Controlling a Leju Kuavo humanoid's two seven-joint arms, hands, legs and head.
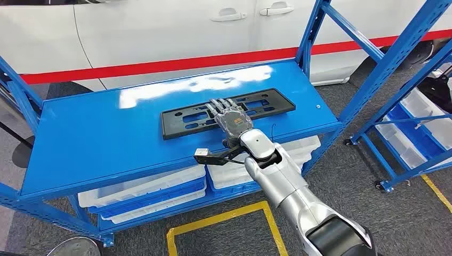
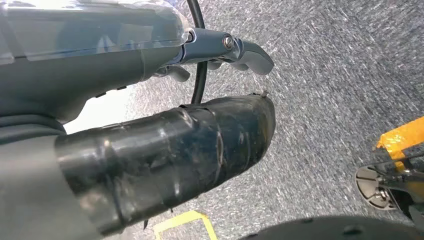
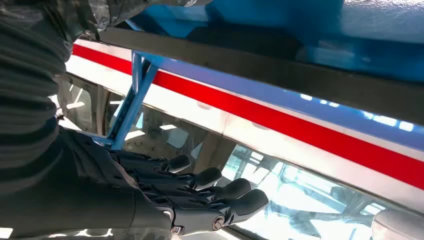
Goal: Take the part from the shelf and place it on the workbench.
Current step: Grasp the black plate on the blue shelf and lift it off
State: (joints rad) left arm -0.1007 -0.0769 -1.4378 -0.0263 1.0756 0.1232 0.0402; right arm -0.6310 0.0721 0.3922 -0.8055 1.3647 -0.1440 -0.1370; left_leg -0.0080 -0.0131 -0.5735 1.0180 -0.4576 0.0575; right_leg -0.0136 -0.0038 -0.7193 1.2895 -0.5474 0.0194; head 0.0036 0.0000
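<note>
A long black plastic frame with cut-outs, the part, lies flat on the top of the blue shelf. My right hand reaches over its middle from the near edge, fingers stretched straight across the part. In the right wrist view the fingers are extended and spread, with the part's dark edge a short way apart from them; nothing is gripped. My left hand hangs beside my body over the grey carpet and holds nothing, its fingers loosely apart.
White bins fill the shelf's lower level. A white car with a red stripe stands right behind the shelf. A second blue rack with bins is on the right. Yellow tape marks the carpet in front.
</note>
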